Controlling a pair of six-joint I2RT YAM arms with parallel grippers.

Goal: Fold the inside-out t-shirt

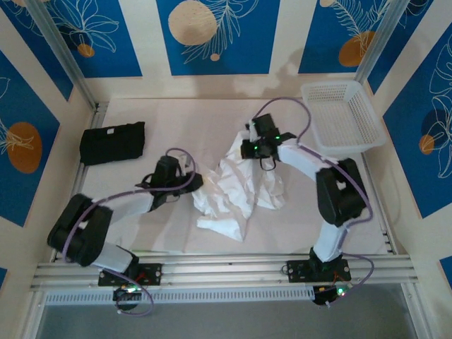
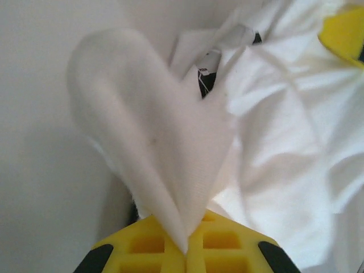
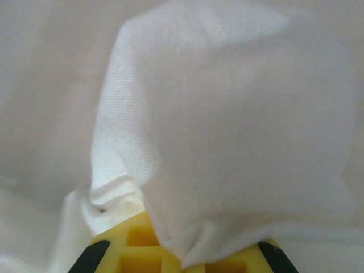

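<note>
The inside-out t-shirt (image 1: 236, 191) lies crumpled in a white heap at the middle of the table. My left gripper (image 1: 192, 185) meets the heap's left edge and is shut on a fold of the t-shirt (image 2: 165, 170), which rises in a cone from between the yellow fingers (image 2: 227, 244). My right gripper (image 1: 247, 150) sits at the heap's upper right, shut on another bunch of the t-shirt (image 3: 227, 142) that drapes over its yellow fingers (image 3: 133, 242). The other gripper's yellow finger (image 2: 344, 34) shows at the top right of the left wrist view.
A folded black garment (image 1: 113, 143) lies at the back left of the table. A white mesh basket (image 1: 342, 116) stands at the back right. Metal frame rails (image 1: 226, 272) run along the table's near edge and sides.
</note>
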